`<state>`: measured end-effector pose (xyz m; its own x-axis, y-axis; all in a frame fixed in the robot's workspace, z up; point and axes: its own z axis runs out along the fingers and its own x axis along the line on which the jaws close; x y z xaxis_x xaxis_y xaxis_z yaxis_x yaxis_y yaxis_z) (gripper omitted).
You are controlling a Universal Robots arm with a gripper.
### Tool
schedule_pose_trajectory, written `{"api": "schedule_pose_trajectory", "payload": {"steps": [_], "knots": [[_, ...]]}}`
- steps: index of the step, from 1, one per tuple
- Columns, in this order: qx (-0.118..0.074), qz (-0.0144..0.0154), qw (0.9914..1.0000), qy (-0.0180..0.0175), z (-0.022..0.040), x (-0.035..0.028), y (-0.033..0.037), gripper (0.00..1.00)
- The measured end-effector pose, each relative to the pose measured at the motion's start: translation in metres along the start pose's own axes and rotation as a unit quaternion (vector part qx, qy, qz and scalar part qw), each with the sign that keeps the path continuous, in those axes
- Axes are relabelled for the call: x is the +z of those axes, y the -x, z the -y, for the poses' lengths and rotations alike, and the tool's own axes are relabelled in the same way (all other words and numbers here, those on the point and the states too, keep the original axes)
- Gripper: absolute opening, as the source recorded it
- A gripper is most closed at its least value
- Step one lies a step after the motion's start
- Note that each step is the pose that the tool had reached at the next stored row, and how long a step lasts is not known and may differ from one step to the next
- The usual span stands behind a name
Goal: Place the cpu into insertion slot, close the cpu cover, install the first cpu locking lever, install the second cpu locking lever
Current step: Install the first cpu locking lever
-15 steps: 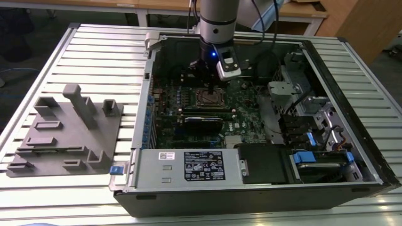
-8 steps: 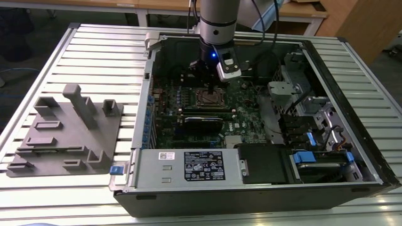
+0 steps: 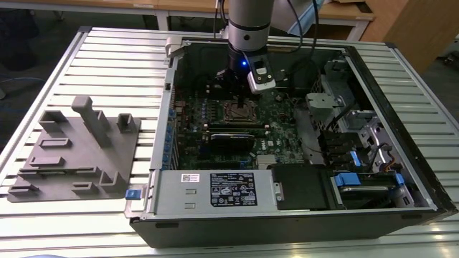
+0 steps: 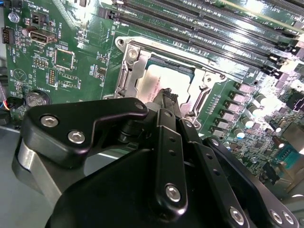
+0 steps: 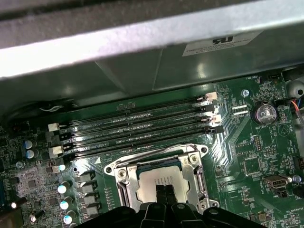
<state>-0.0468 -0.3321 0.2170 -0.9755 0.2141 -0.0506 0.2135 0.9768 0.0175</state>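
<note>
The cpu (image 5: 159, 176) is seen lying flat in the insertion slot (image 3: 240, 112), and the cpu cover (image 4: 129, 71) appears to be laid down around it, so closing the cover is judged the step in hand. Even downward pressure is called for, without sliding. The arm (image 3: 248, 24) is held upright over the circuit board (image 3: 193, 146), the gripper (image 5: 164, 192) pointed down just above the cpu, fingers drawn together, nothing seen between them.

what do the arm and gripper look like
The arm is a silver-grey cylinder with a black end showing a blue light; a silver camera module is mounted beside it and black cables trail off. The gripper is matte black linkage bars with silver screw heads.
</note>
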Motion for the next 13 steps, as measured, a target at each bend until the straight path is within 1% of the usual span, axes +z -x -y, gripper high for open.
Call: {"api": "schedule_pose_trajectory", "payload": {"steps": [13], "knots": [[0.000, 0.0000, 1.00000, 0.0001, 0.0005, -0.0002, 0.0001, 0.11]]}}
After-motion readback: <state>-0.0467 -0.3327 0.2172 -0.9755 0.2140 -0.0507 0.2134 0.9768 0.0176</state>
